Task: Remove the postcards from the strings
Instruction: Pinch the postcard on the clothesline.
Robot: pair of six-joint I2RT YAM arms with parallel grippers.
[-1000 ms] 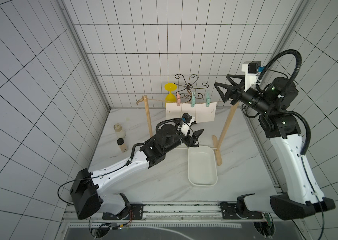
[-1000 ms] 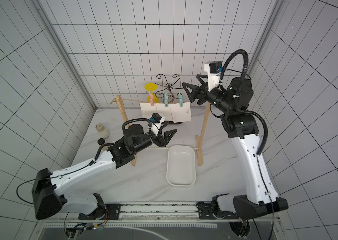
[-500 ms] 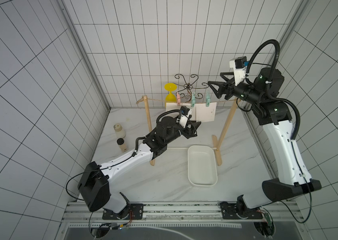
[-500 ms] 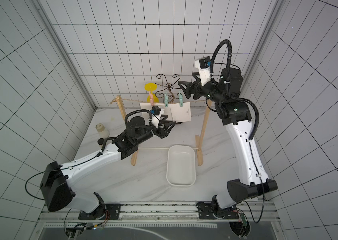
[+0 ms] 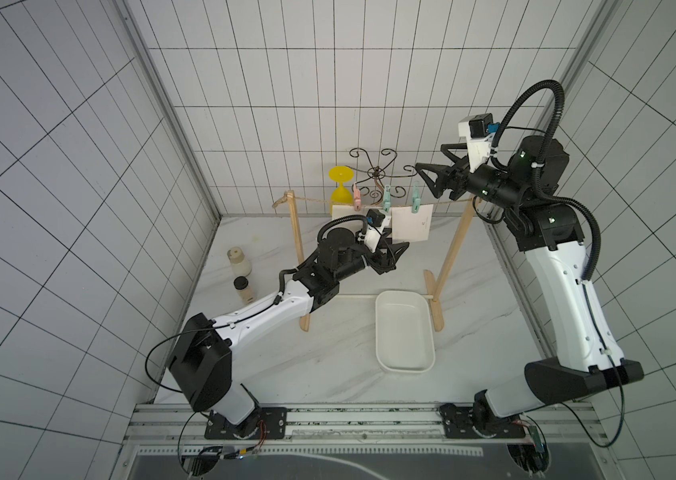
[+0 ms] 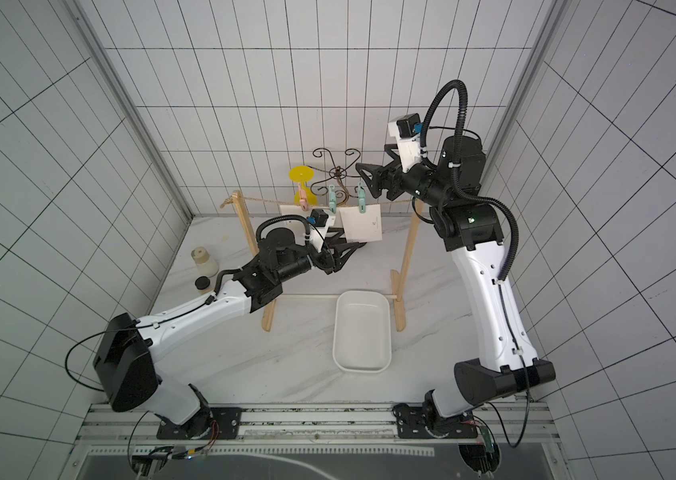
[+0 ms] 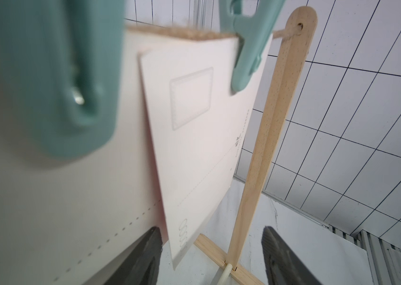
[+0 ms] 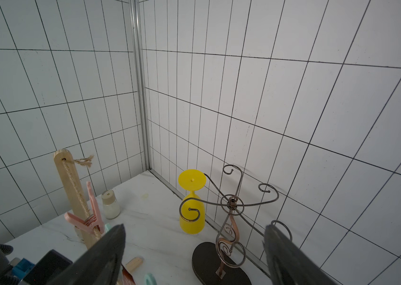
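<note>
1. Okay, left gripper (image 7: 211,229) is sitting open, fingers (image 7: 141,257) apart and gripping nothing. The lower corner of the right-hand card (image 7: 199,148) is dangling between them, close to one finger, contact unclear.
2. Right gripper (image 5: 430,158) is hovering wide open, holding nothing, just above the string (image 5: 315,200) near the right post (image 5: 456,245).
3. Postcards (image 5: 413,224) are hanging on the string, three in a row, each being pinched by a peg: a pink peg (image 5: 357,198) on the left, then two green pegs (image 5: 387,198).
4. Middle card (image 7: 46,197) is mostly hiding behind the left wrist in both top views. In the left wrist view it is showing close and blurred, overlapping the right-hand card.
5. String is running between the two wooden posts, its frayed knot sticking out past the left post (image 5: 295,232).
6. White tray (image 5: 378,328) is lying on the marble table (image 5: 328,361) in front of the posts, just beside the right post's foot.
7. Yellow glass (image 5: 340,189) is standing upside down next to a curly wire stand (image 5: 376,172) behind the string. Two small bottles (image 5: 238,261) are standing by the left wall.
</note>
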